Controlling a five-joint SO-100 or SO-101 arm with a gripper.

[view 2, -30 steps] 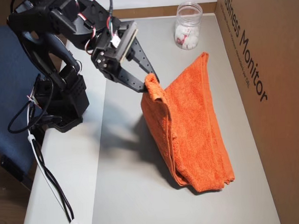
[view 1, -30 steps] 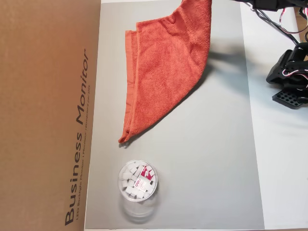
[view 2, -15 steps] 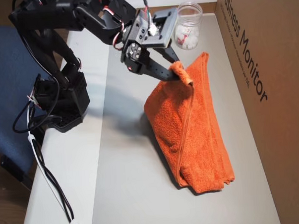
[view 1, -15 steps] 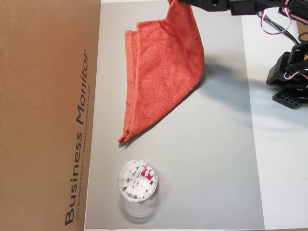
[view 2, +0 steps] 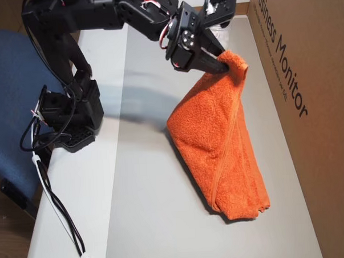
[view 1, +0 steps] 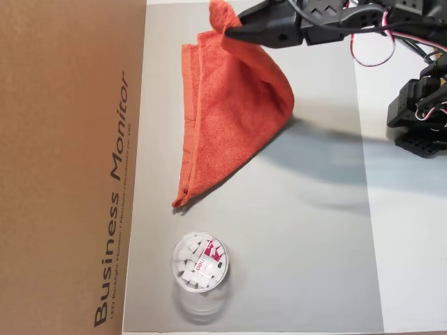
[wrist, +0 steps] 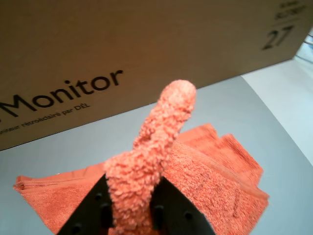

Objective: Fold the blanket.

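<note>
The blanket (view 1: 234, 112) is an orange-red terry towel. One corner is lifted and the rest drapes down in a cone onto the grey mat (view 1: 307, 244). Its lower end lies next to the cardboard box. My gripper (view 1: 234, 29) is shut on the raised corner at the top of an overhead view. In the wrist view my gripper (wrist: 133, 185) pinches a bunched roll of the blanket (wrist: 156, 142) between two black fingers (wrist: 90, 210), and the corner sticks up past them. In the other overhead view my gripper (view 2: 225, 62) holds the blanket (view 2: 218, 132) up near the box.
A large brown cardboard box (view 1: 70, 167) printed "Business Monitor" stands along the mat's edge and also shows in the other overhead view (view 2: 313, 100). A small clear plastic tub (view 1: 200, 264) of white pieces stands on the mat below the blanket. The arm's base (view 2: 69, 125) sits beside a blue chair (view 2: 5, 102).
</note>
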